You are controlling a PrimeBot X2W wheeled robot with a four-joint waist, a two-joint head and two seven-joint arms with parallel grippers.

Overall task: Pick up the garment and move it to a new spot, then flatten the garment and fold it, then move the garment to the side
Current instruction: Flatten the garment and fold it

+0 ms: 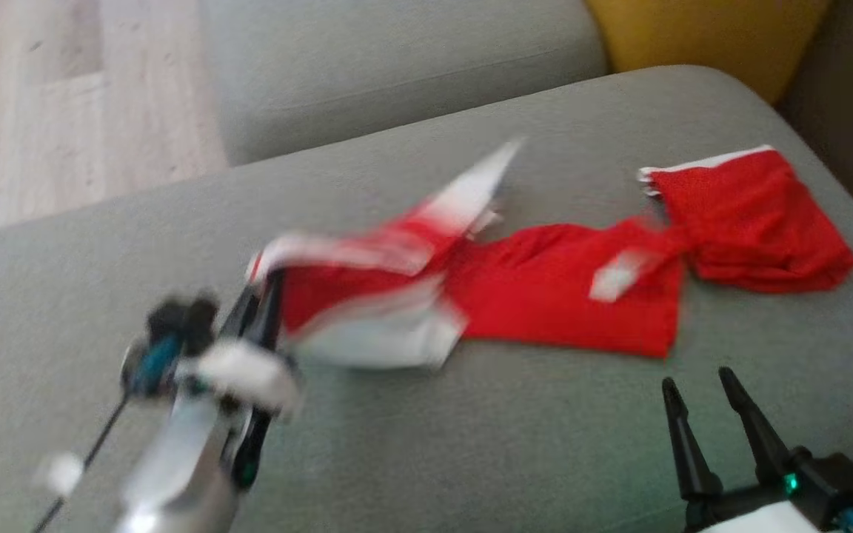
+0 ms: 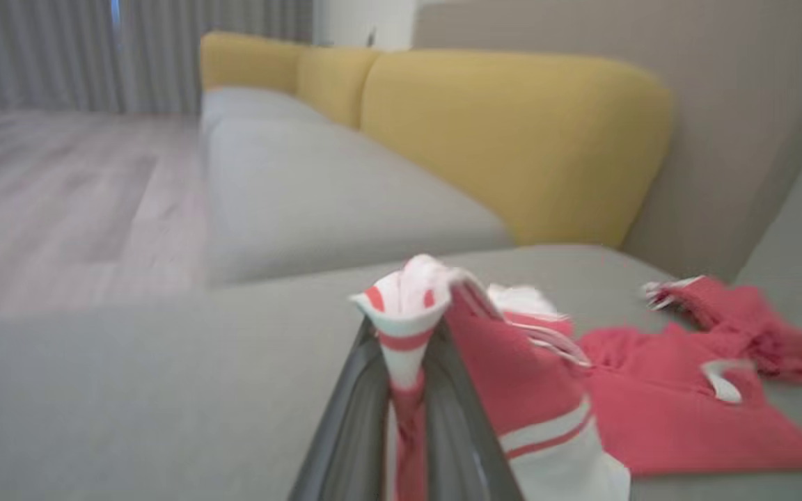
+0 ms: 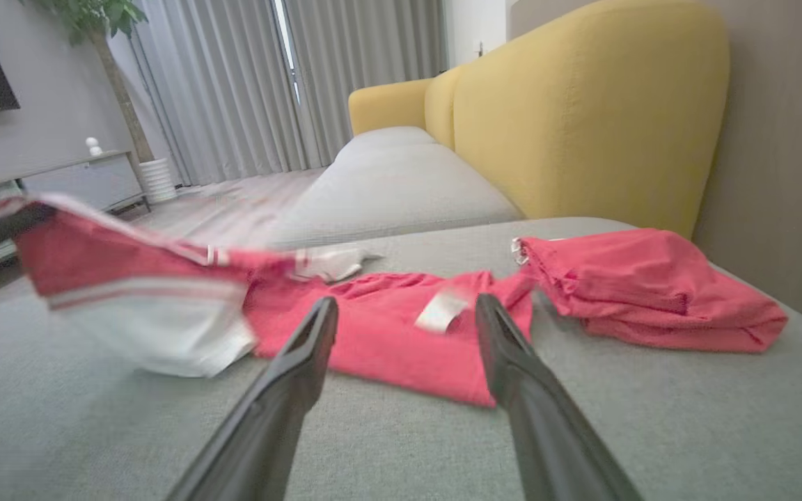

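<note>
my left jaws are clamped on the white-and-red striped edge of the garment (image 1: 560,296) (image 2: 651,417) (image 3: 387,334). the cloth is pinched between my two dark left fingers (image 2: 345,424) and bunches up above their tips. that left end of the garment hangs lifted off the grey seat cushion (image 1: 471,444) and looks blurred in the head view. the rest of the red cloth lies on the cushion, stretched from left to right. another red garment lies folded at the far right, near the yellow back cushion (image 1: 700,29) (image 3: 582,104). a small white tag (image 1: 619,274) sits on the flat red right end of the held garment. my right jaws stand wide apart at the near right, with nothing between the right fingers (image 1: 682,437) (image 3: 289,390). they are over bare cushion, just near of the garment's edge. wooden floor (image 1: 64,111) shows at the far left.
</note>
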